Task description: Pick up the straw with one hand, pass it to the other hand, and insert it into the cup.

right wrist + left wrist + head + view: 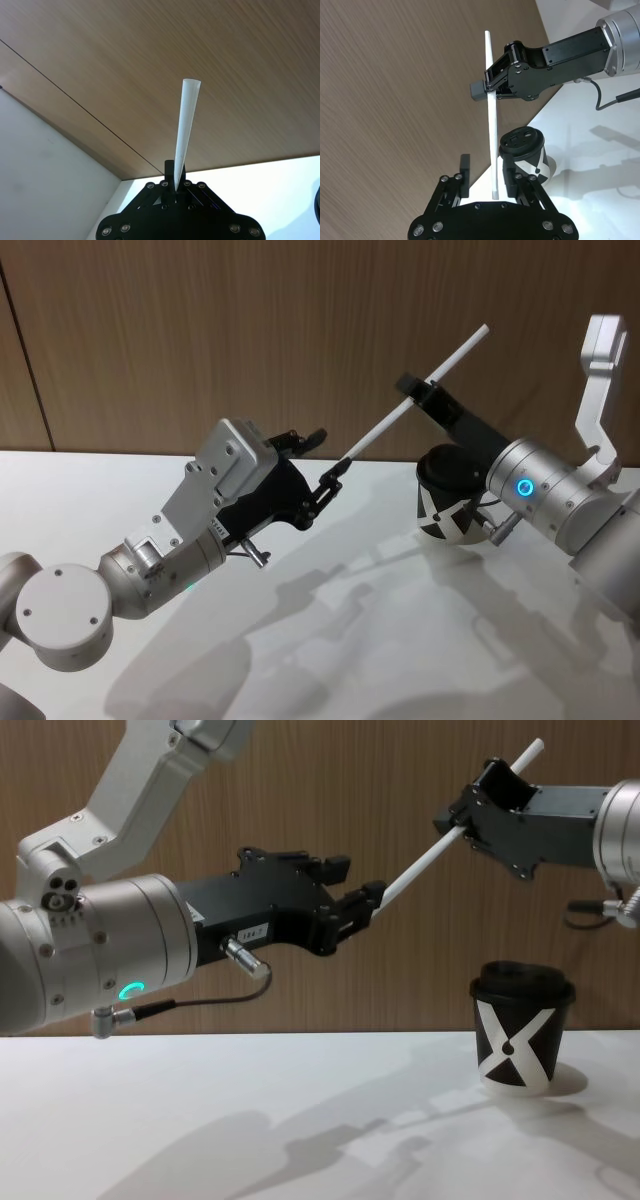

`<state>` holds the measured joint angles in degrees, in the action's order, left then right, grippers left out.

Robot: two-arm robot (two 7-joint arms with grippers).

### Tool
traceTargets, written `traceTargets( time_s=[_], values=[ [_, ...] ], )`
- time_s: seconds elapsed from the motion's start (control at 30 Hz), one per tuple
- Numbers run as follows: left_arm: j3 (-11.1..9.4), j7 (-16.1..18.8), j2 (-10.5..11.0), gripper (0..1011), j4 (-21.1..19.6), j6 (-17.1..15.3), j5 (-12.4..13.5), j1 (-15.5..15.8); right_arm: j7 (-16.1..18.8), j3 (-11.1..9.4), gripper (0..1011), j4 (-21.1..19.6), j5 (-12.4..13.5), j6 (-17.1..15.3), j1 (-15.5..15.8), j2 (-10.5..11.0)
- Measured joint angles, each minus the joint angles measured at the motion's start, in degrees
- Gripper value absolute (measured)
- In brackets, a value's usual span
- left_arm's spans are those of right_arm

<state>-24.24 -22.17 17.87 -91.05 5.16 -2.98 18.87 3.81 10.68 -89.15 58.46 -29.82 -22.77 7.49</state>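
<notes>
Left gripper (323,456): fingers apart, straddling the lower end of the straw (375,429); can't tell if either finger touches it. The straw is airborne and slants toward 2 o'clock in the head view, its top end free in front of the wood wall (380,780). Right gripper (414,392): clamped on the straw's upper part. The lidded black cup (515,1045) stands upright on the white table (250,1110), at 6 o'clock from the right gripper, with open air above its lid.
</notes>
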Motion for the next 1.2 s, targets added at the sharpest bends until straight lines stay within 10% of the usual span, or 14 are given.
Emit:
traceTargets(
  time_s=[0.67, 1.2],
  values=[
    [0.0, 0.0, 0.0, 992, 0.0, 0.0, 0.0, 0.0, 2.0, 3.8, 5, -0.1, -8.3, 6.4, -1.3, 5.0],
    [0.0, 0.0, 0.0, 1003, 0.0, 0.0, 0.0, 0.0, 3.8, 6.4, 5, -0.6, -18.6, 14.1, -3.2, 11.6]
  ],
)
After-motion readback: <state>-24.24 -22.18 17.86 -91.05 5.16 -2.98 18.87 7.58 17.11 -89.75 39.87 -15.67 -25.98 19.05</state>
